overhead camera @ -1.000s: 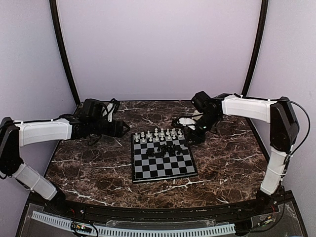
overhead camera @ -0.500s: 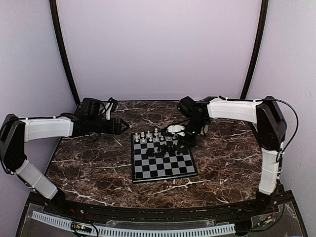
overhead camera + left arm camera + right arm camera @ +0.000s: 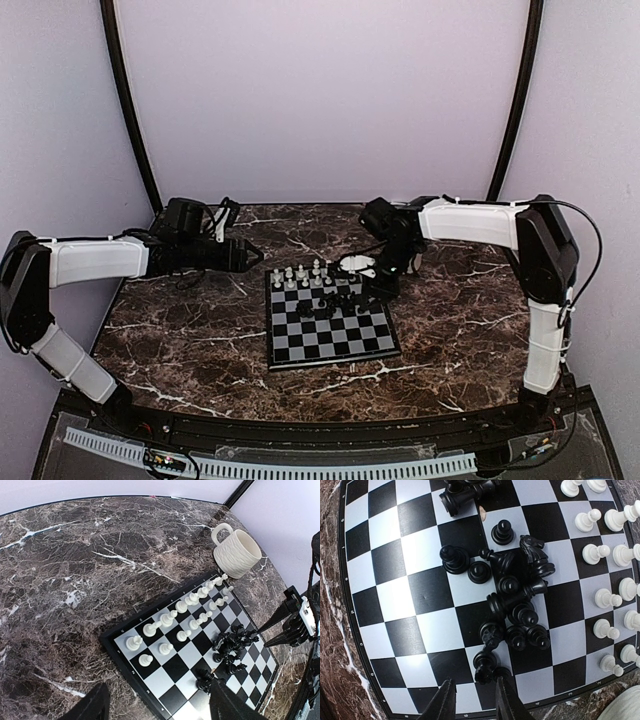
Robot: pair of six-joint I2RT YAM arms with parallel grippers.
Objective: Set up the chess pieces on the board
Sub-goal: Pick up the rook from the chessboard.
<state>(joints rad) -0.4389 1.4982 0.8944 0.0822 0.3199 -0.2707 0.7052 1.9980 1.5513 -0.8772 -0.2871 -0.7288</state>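
Right end effector (image 3: pixel 475 697) open and empty, low over the black heap on the board's right side.
The board (image 3: pixel 395 605) lies around the middle of the tabletop (image 3: pixel 200 340), slightly turned. White pieces (image 3: pixel 612 555) stand upright in two rows along its far side. The black pieces (image 3: pixel 512 605) are crowded together, some standing, some lying with long axes in different directions. The danger, I think, is this crowding: my fingers may catch two pieces or push neighbours into the white rows. My left end effector (image 3: pixel 160 702) is open too, toward the left edge.
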